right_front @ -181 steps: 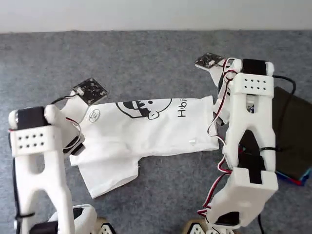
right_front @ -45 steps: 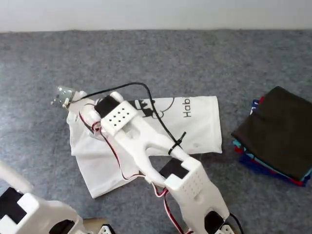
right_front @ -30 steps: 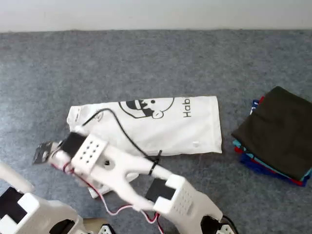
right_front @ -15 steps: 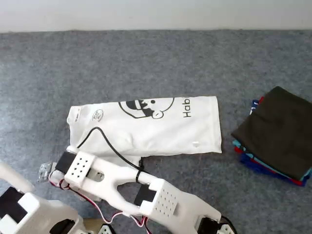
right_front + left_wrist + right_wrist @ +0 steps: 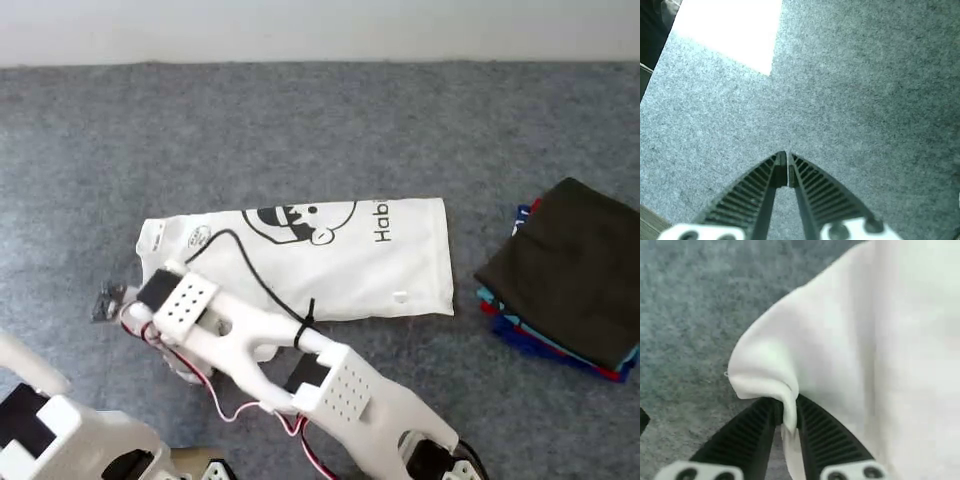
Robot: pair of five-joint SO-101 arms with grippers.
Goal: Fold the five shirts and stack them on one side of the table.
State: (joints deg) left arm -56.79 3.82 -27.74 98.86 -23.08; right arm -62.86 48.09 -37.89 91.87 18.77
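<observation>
Grips shirt (image 5: 865, 340) fold tight in right gripper (image 5: 789, 412); needs a low lift, carrying it across, laying flat.

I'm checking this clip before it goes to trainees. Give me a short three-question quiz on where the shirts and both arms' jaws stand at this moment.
1. True or false: the right arm's jaws are shut on a fold of the white shirt.
2. What lies on top of the stack at the side of the table? A. a dark shirt B. a yellow shirt C. a striped towel
3. What do the left arm's jaws hold?

Key: 1 true. 2 A. 3 Nothing: they are shut over the bare grey table cover.
</observation>
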